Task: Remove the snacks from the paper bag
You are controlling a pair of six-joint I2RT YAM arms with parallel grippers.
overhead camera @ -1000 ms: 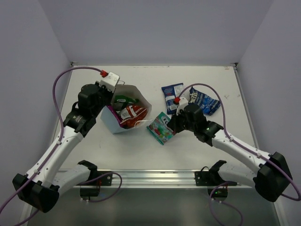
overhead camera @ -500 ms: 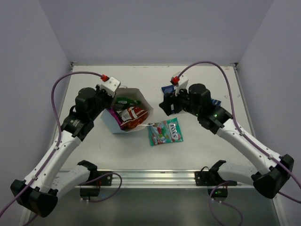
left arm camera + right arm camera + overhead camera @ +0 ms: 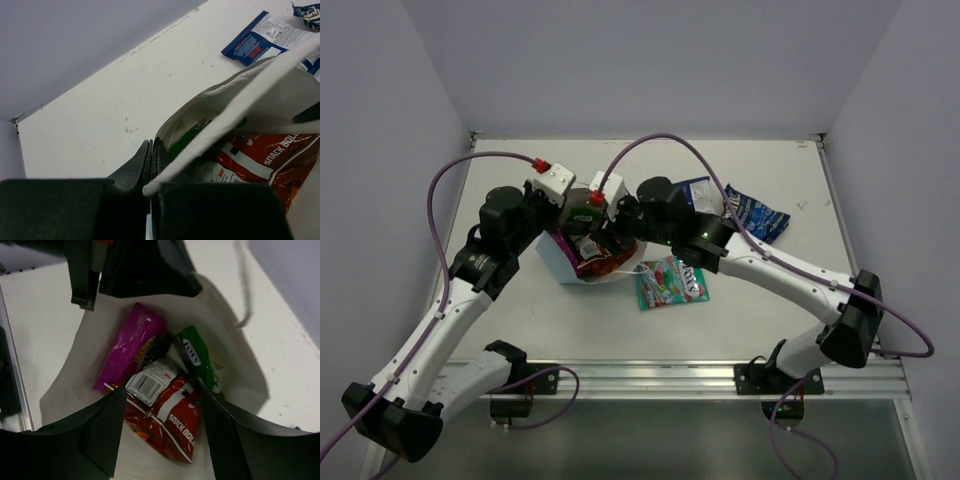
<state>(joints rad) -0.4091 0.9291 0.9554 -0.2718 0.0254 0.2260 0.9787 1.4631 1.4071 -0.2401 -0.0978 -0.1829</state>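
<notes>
A light blue paper gift bag (image 3: 553, 258) with a white inside stands upright on the left half of the white desk (image 3: 620, 330), its mouth facing up and to the right. The left tool (image 3: 151, 150) is pressed together on the bag's far rim, pinching the paper edge between its dark fingers (image 3: 132, 167). The right tool (image 3: 161, 392) hangs just over the bag's mouth with its fingers spread and nothing between them. Below it, three packets lie inside the bag: a glossy magenta packet (image 3: 132, 352) to the left, a narrow green packet (image 3: 196, 362) to the right, and a red-and-white snack packet (image 3: 167, 417) nearest the mouth, overlapping the ends of both. Outside the bag, a teal packet printed with candy pictures (image 3: 670, 282) lies flat on the desk just to the right of the mouth. A flat dark blue packet (image 3: 260, 40) lies farther back, partly hidden by the right arm in the top view, and a crumpled dark blue packet (image 3: 755, 215) sits to its right, well apart from the bag.
</notes>
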